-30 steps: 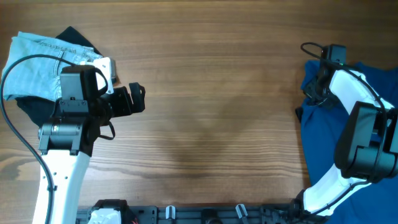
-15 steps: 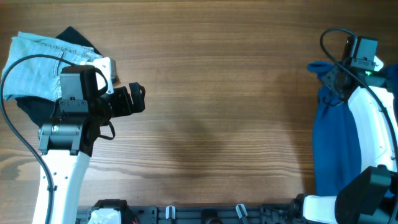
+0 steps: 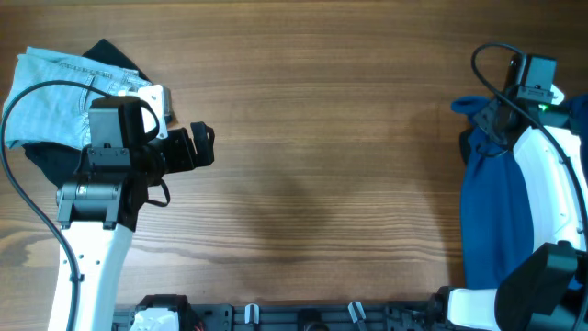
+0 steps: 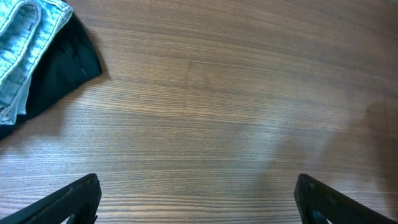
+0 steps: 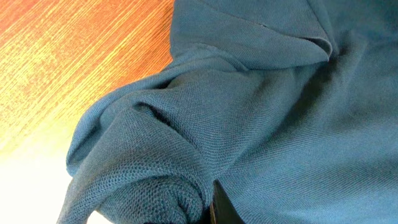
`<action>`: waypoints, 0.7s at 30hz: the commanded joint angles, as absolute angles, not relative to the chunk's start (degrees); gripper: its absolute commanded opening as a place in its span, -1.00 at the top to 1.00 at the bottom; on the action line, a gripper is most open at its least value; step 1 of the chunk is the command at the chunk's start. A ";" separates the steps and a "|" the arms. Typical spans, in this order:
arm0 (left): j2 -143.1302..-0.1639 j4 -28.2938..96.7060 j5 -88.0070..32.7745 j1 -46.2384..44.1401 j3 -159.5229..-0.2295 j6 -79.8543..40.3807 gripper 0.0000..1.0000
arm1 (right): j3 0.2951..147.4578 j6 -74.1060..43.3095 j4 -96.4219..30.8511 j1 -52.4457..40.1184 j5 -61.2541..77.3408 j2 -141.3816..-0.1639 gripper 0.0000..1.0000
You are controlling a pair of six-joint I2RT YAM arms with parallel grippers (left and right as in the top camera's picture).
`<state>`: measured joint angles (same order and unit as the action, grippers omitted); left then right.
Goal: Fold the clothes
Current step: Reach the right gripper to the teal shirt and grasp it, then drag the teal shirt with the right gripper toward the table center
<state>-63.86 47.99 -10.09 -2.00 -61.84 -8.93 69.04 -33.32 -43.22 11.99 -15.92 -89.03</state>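
Note:
A large deep-blue shirt [image 3: 487, 211] lies bunched along the table's right edge and fills the right wrist view [image 5: 261, 106]. My right gripper [image 3: 485, 108] is shut on a fold of the shirt near its top end, with one black finger [image 5: 219, 208] showing under the fabric. Pale-blue jeans [image 3: 55, 101] lie on black garments [image 3: 41, 161] at the far left; both also show in the left wrist view, the jeans [image 4: 18, 37] beside the black fabric [image 4: 62, 68]. My left gripper [image 3: 197, 147] is open and empty over bare wood [image 4: 199, 208], right of that pile.
The wooden table [image 3: 312, 138] stretches between the two arms. A black cable [image 3: 18, 138] loops over the jeans at the left arm. A rail with fittings [image 3: 303, 317] runs along the front edge.
My right arm has moved up, lifting the held part of the blue shirt. In the last half second it barely shifted. The left arm has not moved.

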 commanded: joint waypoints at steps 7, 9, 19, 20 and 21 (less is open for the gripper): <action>-63.83 47.31 -9.96 -2.37 -63.02 -9.50 -1.00 | 67.90 -18.13 -37.47 11.55 -7.53 -94.61 0.91; -63.83 47.00 -9.96 -2.37 -63.02 -9.50 -1.00 | 67.90 -14.72 -37.28 11.55 -5.06 -95.26 0.91; -63.83 46.30 -9.96 -2.35 -63.02 -9.47 -1.00 | 67.90 -15.90 -39.77 11.55 -1.58 -95.29 0.91; -63.83 46.28 -9.96 -2.35 -63.02 -9.47 -1.00 | 67.90 -16.88 -39.83 11.55 -1.58 -95.29 0.91; -63.83 46.28 -9.96 -2.35 -63.02 -9.47 -1.00 | 67.90 -16.93 -39.83 11.55 -1.39 -95.29 0.91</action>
<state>-63.86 46.54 -10.09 -2.00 -61.84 -8.95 67.75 -14.52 -39.72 11.81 -3.29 -95.53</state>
